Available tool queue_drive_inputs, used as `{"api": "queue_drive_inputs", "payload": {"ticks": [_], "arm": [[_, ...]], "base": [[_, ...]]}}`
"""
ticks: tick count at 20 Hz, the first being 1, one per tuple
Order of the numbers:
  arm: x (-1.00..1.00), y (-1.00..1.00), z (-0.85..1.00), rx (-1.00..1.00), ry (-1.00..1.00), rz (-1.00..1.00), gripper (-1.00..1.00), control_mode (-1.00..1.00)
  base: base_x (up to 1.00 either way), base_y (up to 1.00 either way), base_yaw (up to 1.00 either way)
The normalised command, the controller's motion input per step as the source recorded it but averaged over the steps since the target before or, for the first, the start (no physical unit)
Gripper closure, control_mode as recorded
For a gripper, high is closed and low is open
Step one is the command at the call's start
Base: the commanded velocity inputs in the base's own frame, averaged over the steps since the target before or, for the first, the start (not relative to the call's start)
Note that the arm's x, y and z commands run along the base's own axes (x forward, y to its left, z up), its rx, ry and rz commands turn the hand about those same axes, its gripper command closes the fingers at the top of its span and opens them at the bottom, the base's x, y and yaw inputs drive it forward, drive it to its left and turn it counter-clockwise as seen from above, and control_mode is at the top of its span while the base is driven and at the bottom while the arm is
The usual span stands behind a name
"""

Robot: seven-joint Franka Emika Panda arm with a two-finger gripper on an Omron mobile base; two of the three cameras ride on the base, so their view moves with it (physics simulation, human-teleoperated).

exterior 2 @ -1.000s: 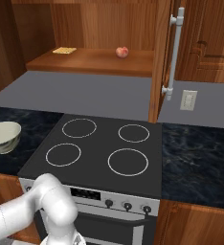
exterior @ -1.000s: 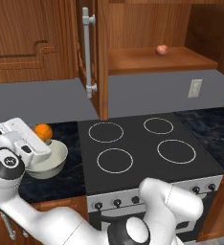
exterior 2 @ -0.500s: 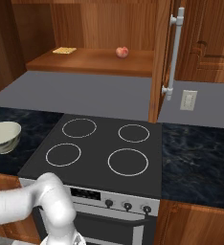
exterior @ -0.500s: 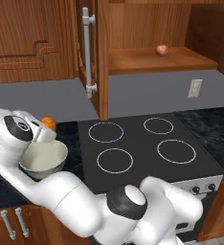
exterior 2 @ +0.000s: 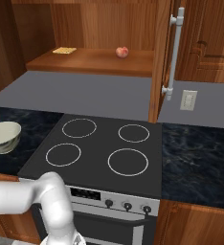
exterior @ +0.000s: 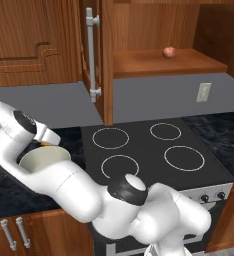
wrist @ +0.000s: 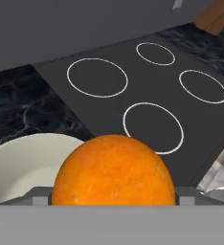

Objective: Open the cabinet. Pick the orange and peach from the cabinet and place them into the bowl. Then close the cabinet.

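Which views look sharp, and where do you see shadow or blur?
Hand view: the orange is very near, large and a little soft; the stove is evenly lit. Both base views: sharp and without glare, with the cabinet interior dim behind the peach.
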Motion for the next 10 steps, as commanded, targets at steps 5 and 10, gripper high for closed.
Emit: {"api": "queue_drive_inputs", "payload": {"ticks": [5, 10], "arm": [[0.0, 0.03, -0.14, 0.0, 0.06, 0.07, 1.0, -1.0], [-0.04, 0.02, -0.21, 0.0, 0.03, 0.04, 1.0, -1.0]], "base": [[0.0, 0.0, 0.0], [0.0, 0.0, 0.0]]}}
